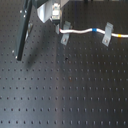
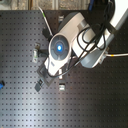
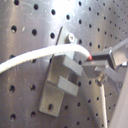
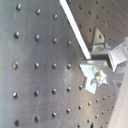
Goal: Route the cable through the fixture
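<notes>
Cable runs sideways (thru fixture).

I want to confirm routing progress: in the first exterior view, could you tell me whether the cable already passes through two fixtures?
No, the cable runs over one fixture, then through a second fixture toward the first exterior view's right.

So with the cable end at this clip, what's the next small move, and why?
Probably lower the tool slightly so the cable drops into the fixture's slot: in the first wrist view the cord lies across the clip's top, not visibly seated.
</notes>
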You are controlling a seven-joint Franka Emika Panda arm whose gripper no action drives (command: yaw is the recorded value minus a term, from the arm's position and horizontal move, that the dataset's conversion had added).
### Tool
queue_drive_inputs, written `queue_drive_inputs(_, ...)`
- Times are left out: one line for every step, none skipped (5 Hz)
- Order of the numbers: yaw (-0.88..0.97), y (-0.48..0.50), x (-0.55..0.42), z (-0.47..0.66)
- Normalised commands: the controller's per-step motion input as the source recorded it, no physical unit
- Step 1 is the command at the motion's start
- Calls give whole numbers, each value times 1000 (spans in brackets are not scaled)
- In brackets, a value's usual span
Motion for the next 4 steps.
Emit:
queue_drive_inputs(0, -90, 93, -201)
queue_drive_inputs(0, -116, 16, -375)
queue_drive_inputs(0, -110, -83, -345)
queue_drive_inputs(-297, -205, -71, -244)
